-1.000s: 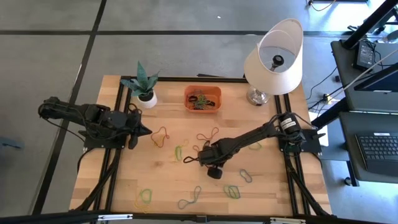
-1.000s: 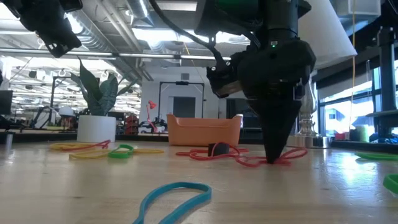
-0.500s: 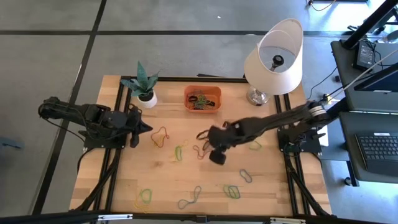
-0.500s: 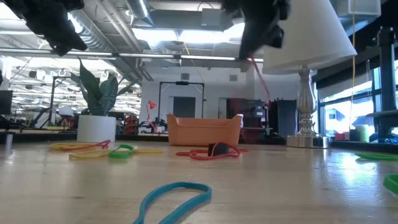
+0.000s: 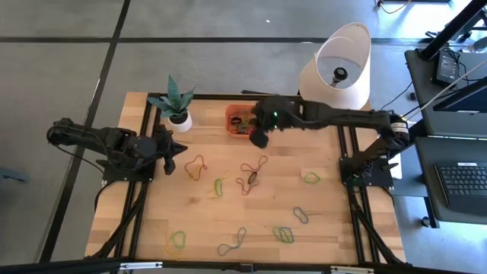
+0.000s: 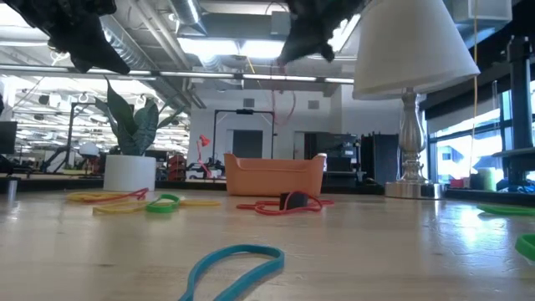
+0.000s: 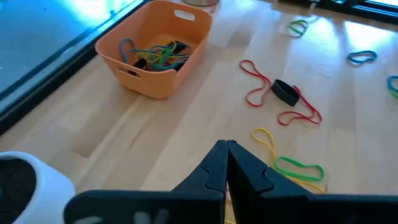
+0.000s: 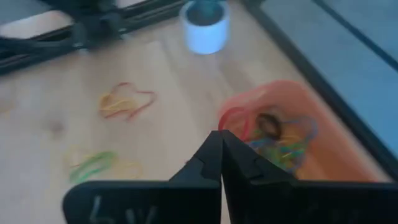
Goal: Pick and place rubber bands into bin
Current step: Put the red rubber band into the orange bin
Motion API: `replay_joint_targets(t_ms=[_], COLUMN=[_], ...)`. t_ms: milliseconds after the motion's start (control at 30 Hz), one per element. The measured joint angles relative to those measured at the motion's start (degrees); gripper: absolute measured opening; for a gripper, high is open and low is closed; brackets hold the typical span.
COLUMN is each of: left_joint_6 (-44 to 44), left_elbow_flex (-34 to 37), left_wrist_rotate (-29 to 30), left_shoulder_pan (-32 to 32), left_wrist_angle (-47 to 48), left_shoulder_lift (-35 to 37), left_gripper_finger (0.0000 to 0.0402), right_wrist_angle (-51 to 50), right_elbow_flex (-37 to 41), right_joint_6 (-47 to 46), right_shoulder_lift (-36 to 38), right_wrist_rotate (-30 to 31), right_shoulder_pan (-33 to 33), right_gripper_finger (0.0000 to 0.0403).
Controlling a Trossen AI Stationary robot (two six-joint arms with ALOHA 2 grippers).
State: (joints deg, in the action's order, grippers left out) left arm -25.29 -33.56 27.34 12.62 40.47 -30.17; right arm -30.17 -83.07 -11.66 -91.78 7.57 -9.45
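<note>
**Right wrist view: contents as seen**

We list the right gripper (image 8: 221, 144), its two dark fingers pressed together to a point, with a red rubber band (image 8: 233, 119) looping from the tip. Beyond it we note the orange bin (image 8: 323, 138), holding a tangle of bands (image 8: 283, 137) in blue, green, yellow and black. On the wooden table (image 8: 161, 87) we record a red and yellow cluster (image 8: 126, 101) and a green and yellow pair (image 8: 96, 164). A white pot (image 8: 205, 34) stands near the table's black-framed edge (image 8: 37, 50).
</note>
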Motion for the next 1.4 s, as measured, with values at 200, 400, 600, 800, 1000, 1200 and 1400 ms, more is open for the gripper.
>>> replay_joint_targets(t_ms=[200, 400, 600, 800, 1000, 1200, 1400], left_joint_6=[-0.6, -2.5, -2.7, -2.6, -2.7, -4.0, -5.4], left_elbow_flex=[0.0, 0.0, 0.0, 0.0, 0.0, 0.0, 0.0], left_wrist_rotate=[2.1, 4.1, 5.1, 6.6, 6.6, 6.5, 5.7], left_shoulder_pan=[0.0, 0.0, 0.0, 0.0, 0.0, 0.0, 0.0], left_wrist_angle=[0.0, 0.0, 0.0, 0.0, 0.0, 0.0, 0.0], left_shoulder_lift=[-0.6, -1.5, -1.7, -2.0, -2.1, -2.3, -2.3], left_gripper_finger=[0.0002, 0.0002, 0.0002, 0.0002, 0.0002, 0.0002, 0.0002], right_wrist_angle=[1.3, 5.1, 2.7, -5.6, -18.0, -19.0, -19.2], right_elbow_flex=[0.0, 0.0, -4.6, -14.8, -25.5, -29.5, -29.2], right_joint_6=[1.8, 1.7, 1.5, 1.5, 1.4, -1.4, -1.8], right_shoulder_lift=[-5.4, -13.3, -21.5, -30.7, -38.6, -41.9, -42.1], right_wrist_rotate=[-0.8, -6.2, -6.2, -6.3, -5.2, -4.2, -3.1], right_shoulder_pan=[-7.7, -11.9, -12.6, -12.6, -13.0, -13.3, -13.4], right_gripper_finger=[0.0000, 0.0000, 0.0000, 0.0000, 0.0000, 0.0006, 0.0050])
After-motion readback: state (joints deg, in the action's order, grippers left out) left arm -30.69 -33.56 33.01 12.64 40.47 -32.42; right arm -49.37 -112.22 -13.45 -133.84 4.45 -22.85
